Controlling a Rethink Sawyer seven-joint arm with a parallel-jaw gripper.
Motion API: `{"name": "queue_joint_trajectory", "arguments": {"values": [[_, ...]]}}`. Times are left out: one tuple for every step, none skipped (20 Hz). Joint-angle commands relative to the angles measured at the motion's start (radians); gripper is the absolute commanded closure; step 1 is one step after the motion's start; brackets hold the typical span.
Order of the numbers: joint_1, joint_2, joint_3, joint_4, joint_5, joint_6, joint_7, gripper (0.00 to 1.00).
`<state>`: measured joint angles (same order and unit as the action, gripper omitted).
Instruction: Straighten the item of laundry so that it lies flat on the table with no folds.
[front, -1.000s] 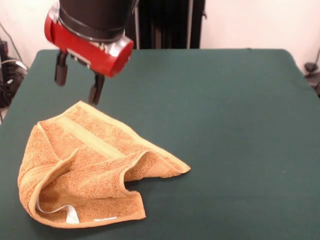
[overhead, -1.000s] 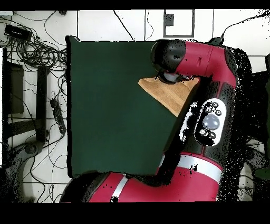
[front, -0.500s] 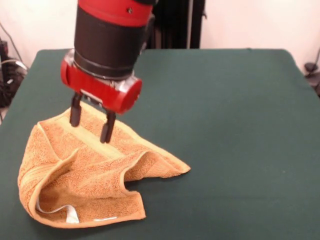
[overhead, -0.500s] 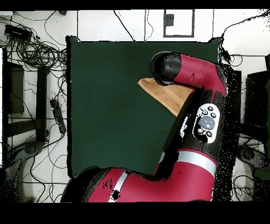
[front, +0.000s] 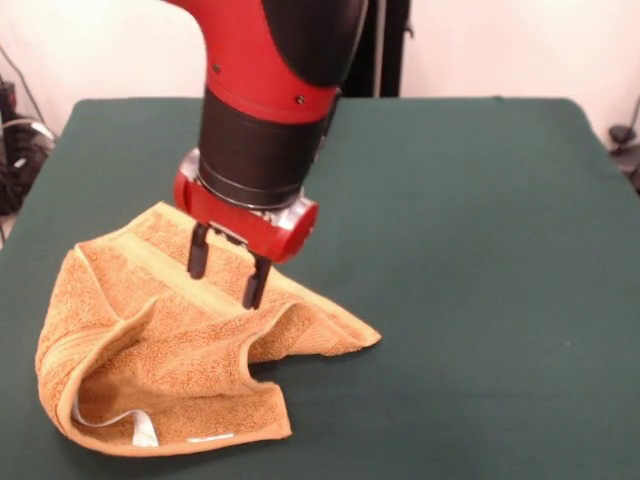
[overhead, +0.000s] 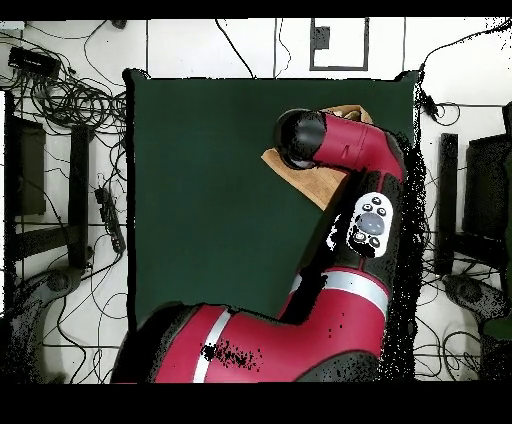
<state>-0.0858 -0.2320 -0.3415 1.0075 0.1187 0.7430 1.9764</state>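
Front view: small orange-tan terry-cloth towel (front: 170, 340) lying crumpled toward eight o'clock on the large dark green felt-topped table (front: 470, 250), far from flat. Upper layer running from a far corner near ten o'clock down to a pointed corner near four o'clock of the cloth, crossed by a paler flat woven band (front: 175, 270). Near edge curled up and over into an open pocket, with a hemmed fold arching at the middle. White label (front: 143, 430) peeking out at the towel's six o'clock edge, beside a strip of white trim. Red and black arm (front: 275, 90) coming down from twelve o'clock, ending in a red collar and the black two-fingered gripper (front: 226, 270). Jaws spread apart, nothing between them, both tips pointing down over the upper layer just past the woven band; contact with the cloth not clear from here. Overhead view: towel (overhead: 312, 182) mostly hidden beneath the arm (overhead: 340, 150), only a tan wedge showing toward two o'clock of the green table (overhead: 200, 200), near its right edge. Gripper itself hidden under the black wrist. Tangled cables on the floor (overhead: 70, 100) at nine to eleven o'clock, off the table.
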Motion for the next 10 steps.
{"name": "queue_joint_trajectory", "arguments": {"values": [[0.055, 0.071, 0.078, 0.084, 0.045, 0.110, 0.234, 0.00], [0.059, 0.079, 0.072, 0.066, 0.038, 0.126, 0.225, 0.00], [0.064, 0.088, 0.062, 0.041, 0.026, 0.144, 0.212, 0.00], [0.066, 0.099, 0.054, 0.010, 0.019, 0.178, 0.200, 0.00], [0.067, 0.109, 0.050, -0.020, 0.010, 0.206, 0.181, 0.00], [0.064, 0.121, 0.047, -0.057, 0.002, 0.248, 0.158, 0.00], [0.062, 0.136, 0.043, -0.097, -0.003, 0.296, 0.141, 0.00], [0.058, 0.148, 0.041, -0.130, -0.002, 0.344, 0.132, 0.00], [0.054, 0.162, 0.038, -0.166, -0.001, 0.402, 0.126, 0.00], [0.046, 0.172, 0.046, -0.190, 0.010, 0.467, 0.129, 0.00]]}}
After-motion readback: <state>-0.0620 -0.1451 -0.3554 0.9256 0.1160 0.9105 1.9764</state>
